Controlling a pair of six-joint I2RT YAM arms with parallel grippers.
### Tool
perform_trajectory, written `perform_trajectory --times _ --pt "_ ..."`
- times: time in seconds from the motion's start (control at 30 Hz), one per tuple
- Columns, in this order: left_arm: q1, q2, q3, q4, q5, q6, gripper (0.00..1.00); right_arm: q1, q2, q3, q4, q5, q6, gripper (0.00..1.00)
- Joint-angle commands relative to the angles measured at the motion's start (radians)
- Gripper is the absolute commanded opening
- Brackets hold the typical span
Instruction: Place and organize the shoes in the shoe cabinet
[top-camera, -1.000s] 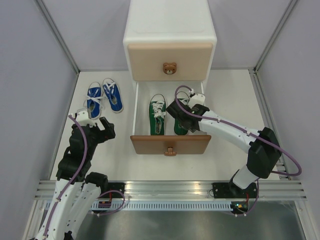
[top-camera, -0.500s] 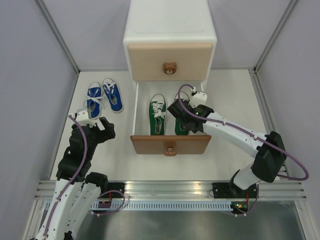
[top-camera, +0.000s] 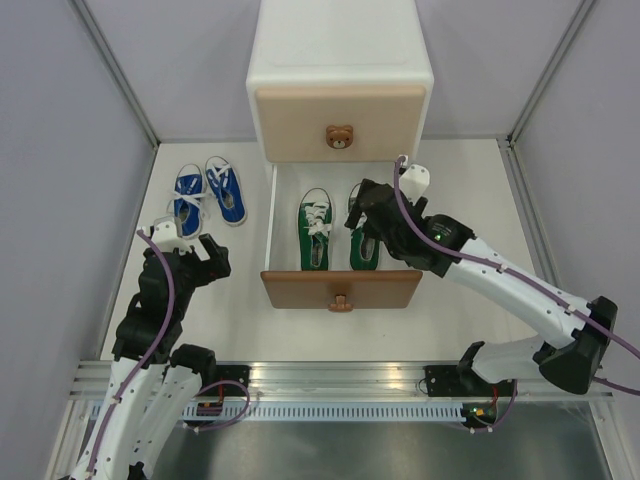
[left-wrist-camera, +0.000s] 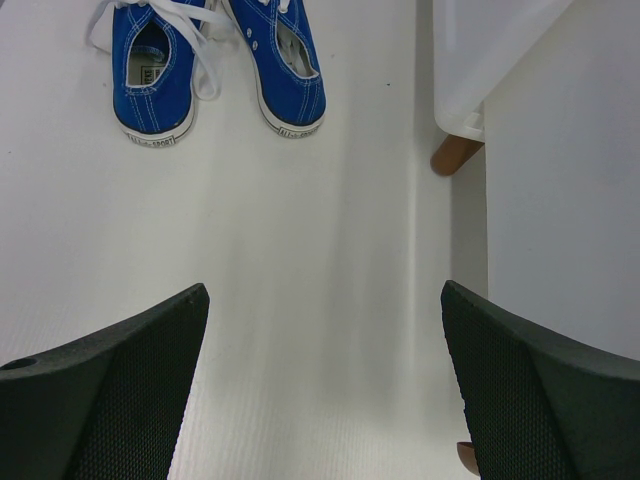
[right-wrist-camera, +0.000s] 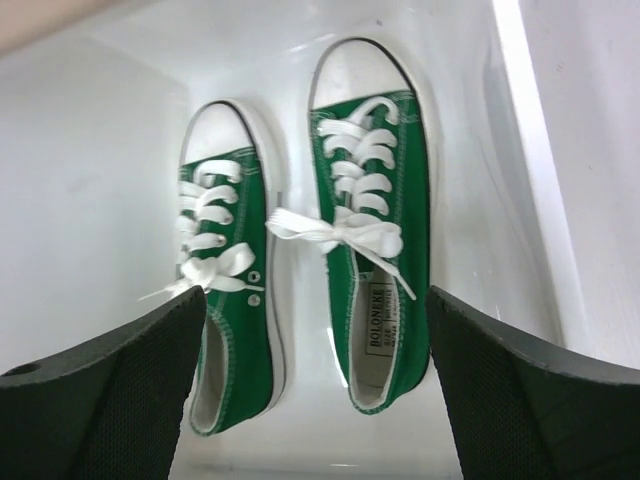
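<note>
1. Top external view:
   - Looking down on the shoe cabinet (top-camera: 340, 60) standing at the middle of the bench's (top-camera: 470, 200) far edge, with its lower drawer (top-camera: 340, 288) pulled out toward the near edge and its upper drawer (top-camera: 340, 115) shut.
   - Finding the green shoes (top-camera: 316, 228) lying side by side inside the open drawer, toes toward the far edge.
   - Seeing the right gripper (top-camera: 368, 215) hanging over the shoe nearer the right edge and covering part of it.
   - Spotting the blue shoes (top-camera: 210, 193) out on the bench toward the far-left corner, just beside the cabinet.
   - Catching the left gripper (top-camera: 200, 252) hovering by the left edge, on the near side of the blue pair and apart from it.
   - Not settling from here how wide either gripper is standing.

2. Left wrist view:
   - Revealing the left gripper (left-wrist-camera: 325, 290) spread wide, pinching nothing, with bare bench beneath.
   - Framing the blue shoes (left-wrist-camera: 215, 65) from behind, heels toward the camera and laces trailing loose.
   - Picking up a brown cabinet foot (left-wrist-camera: 455, 155), not showing from above.

3. Right wrist view:
   - Showing the right gripper (right-wrist-camera: 315, 295) spread wide and gripping nothing above the green shoes (right-wrist-camera: 370, 240).
   - Uncovering what the arm is blocking from above: the whole shoe nearer the right edge, its tied bow, its insole label and the drawer's white wall (right-wrist-camera: 520, 120) just beside it.
</note>
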Motion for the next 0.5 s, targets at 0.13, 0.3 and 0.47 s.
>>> perform_trajectory --times 0.13,0.3,0.47 --pt "-0.004 -0.014 0.002 0.027 0.0 0.012 1.0 0.004 -0.098 0.017 0.168 -0.155 -0.221 0.96" --pt "-0.004 -0.023 0.004 0.029 0.011 0.012 1.0 0.004 -0.208 -0.035 0.223 -0.2 -0.328 0.97" --pt "-0.004 -0.066 -0.002 0.04 0.022 0.014 1.0 0.004 -0.314 -0.083 0.193 -0.209 -0.419 0.98"
